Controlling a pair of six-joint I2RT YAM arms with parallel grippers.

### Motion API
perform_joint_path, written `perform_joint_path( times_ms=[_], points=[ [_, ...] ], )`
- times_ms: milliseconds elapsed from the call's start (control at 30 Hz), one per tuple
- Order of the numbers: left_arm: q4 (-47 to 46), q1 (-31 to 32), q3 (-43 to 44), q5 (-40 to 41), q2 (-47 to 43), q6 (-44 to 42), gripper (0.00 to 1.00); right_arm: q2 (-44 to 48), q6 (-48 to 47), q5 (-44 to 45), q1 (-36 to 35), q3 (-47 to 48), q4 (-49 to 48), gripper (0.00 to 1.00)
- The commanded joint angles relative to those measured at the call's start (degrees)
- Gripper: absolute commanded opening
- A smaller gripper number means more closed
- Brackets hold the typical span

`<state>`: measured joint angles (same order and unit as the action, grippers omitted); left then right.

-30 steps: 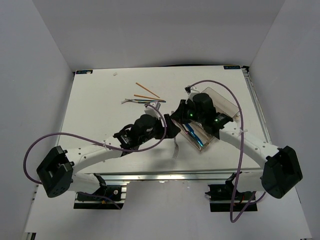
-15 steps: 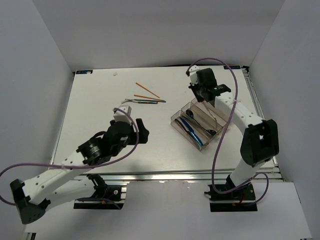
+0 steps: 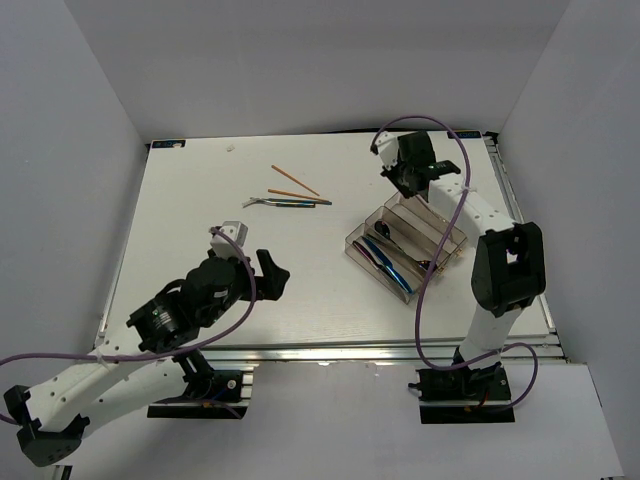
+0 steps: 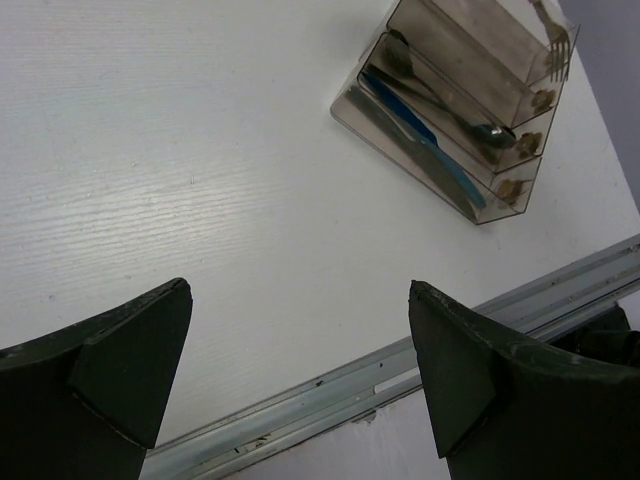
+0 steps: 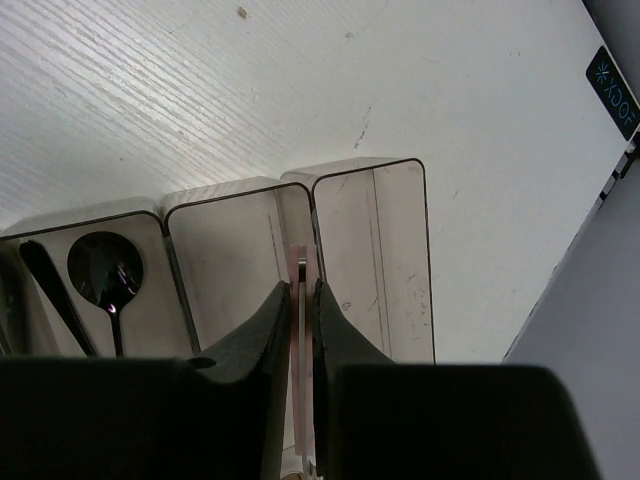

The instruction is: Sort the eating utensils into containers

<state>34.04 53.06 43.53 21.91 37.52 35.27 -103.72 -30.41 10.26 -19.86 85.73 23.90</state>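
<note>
The fork (image 5: 302, 300) hangs in the right fingers (image 5: 250, 340), which are closed on its slim pale handle above the far end of the clear tray (image 5: 380, 260). Its long axis runs across the fingers, nearer level, with the working end pointing toward the tray's near end. Seen edge-on from the wrist, it sits almost over the wall between two empty compartments. To finish well, nudge it sideways clear of that wall and keep it lying along the compartment's length, like the spoon (image 5: 105, 270) and blue knife (image 4: 420, 130). Then lower it, and only then let go. The left fingers (image 4: 120, 370) stand wide open and empty over the worktop (image 4: 200, 150), well apart from the tray.
</note>
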Motion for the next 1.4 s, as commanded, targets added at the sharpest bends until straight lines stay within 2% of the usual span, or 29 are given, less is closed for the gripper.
perform_joint_path(
  times_ms=[0,267,300,333,467,500,567,633,667,700,767,800,833,900,933,967,1000,1067,1100,1133,1167,1200,1233,1267,1367],
  points=[
    [-0.56,0.12,-0.64,-1.17,1.76,-1.08,0.98,-1.3,-2.63,-1.73,1.49,2.33,-0.61,0.0],
    [-0.38,0.12,-0.64,-0.03,0.89,-0.64,0.98,-0.79,-1.14,-4.72,2.37,-3.02,-3.76,0.01],
    [-0.47,0.12,-0.64,-0.03,0.72,-0.64,0.98,-0.52,-1.05,-4.81,2.45,-3.64,-4.82,0.17],
    [-0.55,0.12,-0.64,-0.03,0.63,-0.64,0.98,-0.26,-0.96,-4.81,2.45,-4.43,-5.0,0.27],
    [-0.47,0.12,-0.29,1.11,1.41,-0.55,0.98,2.02,0.18,-5.07,2.37,-4.96,-4.65,0.43],
    [-0.38,0.12,-0.2,1.81,1.77,-0.29,0.98,2.73,0.53,-5.34,2.37,-4.96,-4.65,0.73],
    [0.41,0.12,0.68,5.31,3.86,1.02,0.98,4.74,1.66,-5.43,2.37,-4.35,-4.65,0.76],
    [1.11,0.12,1.73,9.18,5.98,2.95,0.98,6.24,3.33,-5.25,2.37,-3.3,-3.17,0.87],
    [1.81,0.12,3.48,11.72,8.95,6.45,0.98,7.99,6.56,-6.12,2.19,-2.68,-2.9,0.89],
    [2.69,0.12,4.71,17.84,10.8,8.57,0.98,8.97,8.94,-6.48,2.02,-1.46,-2.37,0.89],
    [6.2,-0.75,10.13,23.07,15.37,15.05,0.98,12.55,14.3,-7.1,1.32,-0.66,-1.41,0.89],
    [7.17,-1.55,12.43,25.35,20.7,16.66,0.98,13.88,20.51,-6.31,0.79,-0.48,-0.88,0.89],
    [9.18,-2.86,14.72,25.29,23.8,18.07,0.98,15.2,24.92,-4.83,-0.87,-0.04,-0.35,0.89],
    [11.04,-9.88,22.36,22.4,33.17,20.98,0.98,18.63,38.06,-1.21,-2.98,4.41,9.2,0.89],
    [11.83,-15.65,24.39,17.43,36.28,21.77,0.98,22.65,39.89,-2.51,-4.65,3.31,10.97,0.89],
    [12.18,-18.4,26.33,14.85,39.18,23.86,0.94,25.91,40.52,-4.18,-4.93,-0.18,5.08,0.89],
    [11.93,-21.82,29.91,10.74,44.69,24.93,0.93,33.25,42.87,-6.63,-4.93,-13.27,-2.03,0.89],
    [12.01,-23.61,34.23,9.38,50.26,28.25,0.9,39.88,46.13,-14.43,-4.4,-25.47,-13.04,0.89],
    [13.93,-24.05,39.91,9.81,53.24,29.58,0.88,42.44,47.63,-16.05,-4.31,-29.79,-19.44,0.89],
    [15.16,-24.75,43.27,10.77,59.45,30.9,0.87,46.46,50.6,-18.85,-4.31,-35.23,-21.16,0.89],
    [16.74,-25.02,46.79,11.13,62.65,32.66,0.86,47.55,51.5,-19.74,-4.31,-36.5,-21.35,0.89],
    [20.67,-25.28,54.57,11.57,65.98,33.8,0.83,47.99,52.38,-20.45,-4.4,-36.95,-19.09,0.89],
    [22.28,-25.46,58.73,11.92,72.11,34.77,0.82,47.91,53.52,-21.33,-4.4,-36.87,-17.41,0.89],
    [23.6,-25.46,62.69,13.58,75.04,35.39,0.78,47.65,53.62,-23.42,-4.49,-36.17,-15.57,0.89],
    [29.67,-25.55,76.41,18.41,84.69,38.29,0.74,48.35,53.36,-26.68,-4.84,-36.42,-11.6,0.89]
  ],
)
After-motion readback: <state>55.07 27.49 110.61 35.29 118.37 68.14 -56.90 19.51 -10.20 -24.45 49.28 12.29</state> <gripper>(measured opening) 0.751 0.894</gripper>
